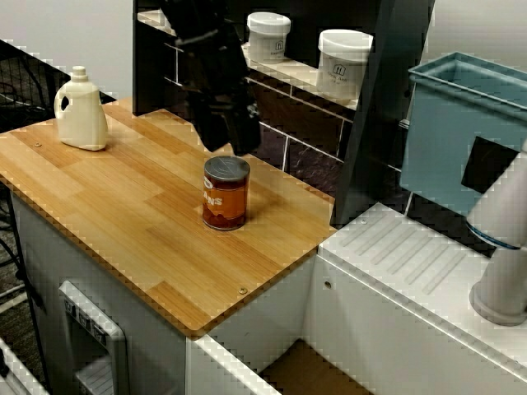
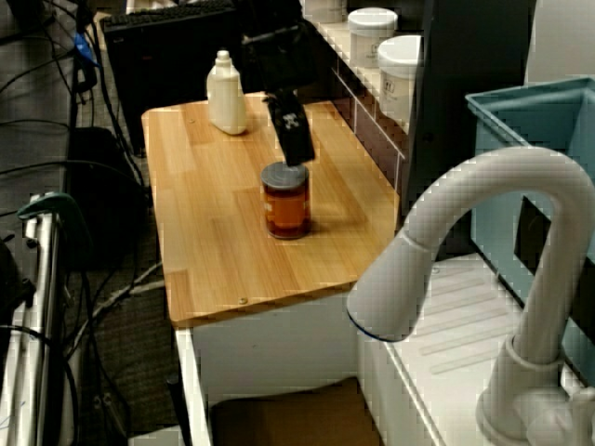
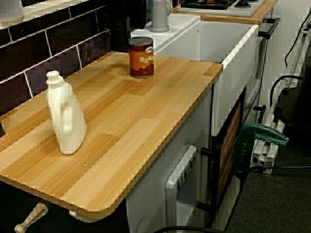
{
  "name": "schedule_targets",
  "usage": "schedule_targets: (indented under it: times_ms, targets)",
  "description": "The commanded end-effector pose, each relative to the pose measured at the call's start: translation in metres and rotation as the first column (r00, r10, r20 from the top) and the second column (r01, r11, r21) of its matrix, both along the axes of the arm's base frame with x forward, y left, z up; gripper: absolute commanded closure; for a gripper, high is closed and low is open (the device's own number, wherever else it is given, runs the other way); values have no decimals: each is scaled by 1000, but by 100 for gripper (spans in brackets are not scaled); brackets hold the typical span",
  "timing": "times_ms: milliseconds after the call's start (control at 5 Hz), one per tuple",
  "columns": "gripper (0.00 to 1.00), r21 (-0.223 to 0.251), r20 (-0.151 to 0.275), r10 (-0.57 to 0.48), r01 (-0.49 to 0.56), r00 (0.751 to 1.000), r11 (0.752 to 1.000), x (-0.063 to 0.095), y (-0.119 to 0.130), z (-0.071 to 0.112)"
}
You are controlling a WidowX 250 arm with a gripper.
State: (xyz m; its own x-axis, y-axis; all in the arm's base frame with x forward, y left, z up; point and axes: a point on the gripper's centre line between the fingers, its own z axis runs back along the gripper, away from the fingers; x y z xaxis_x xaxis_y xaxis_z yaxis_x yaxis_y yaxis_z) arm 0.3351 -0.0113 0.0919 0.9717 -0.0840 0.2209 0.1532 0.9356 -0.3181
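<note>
One can stands upright just below jaws (contact unclr).

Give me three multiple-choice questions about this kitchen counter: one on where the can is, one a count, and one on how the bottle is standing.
1. Where does the can stand?
A. on the wooden counter
B. on the floor
C. in a drawer

2. How many white tubs sit on the shelf?
A. one
B. three
C. four

3. How is the cream bottle standing?
A. on its side
B. upside down
C. upright

Answers:
1 A: its base rests on the wood planks.
2 B: the view from above shows three tubs side by side.
3 C: its base is on the counter and its cap is on top.
</note>
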Motion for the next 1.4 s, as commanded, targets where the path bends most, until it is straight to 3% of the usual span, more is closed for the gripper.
schedule_targets:
  times_ms: [0, 400, 800, 1200]
  targets:
    - [0, 15, 20, 10, -10, 1000, 1000, 15, -7, -3]
    - [0, 30, 2, 22, -22, 1000, 999, 23, -8, -13]
    - [0, 53, -29, 23, -22, 999, 998, 11, -6, -32]
    - [0, 40, -36, 18, -17, 999, 999, -11, -2, -25]
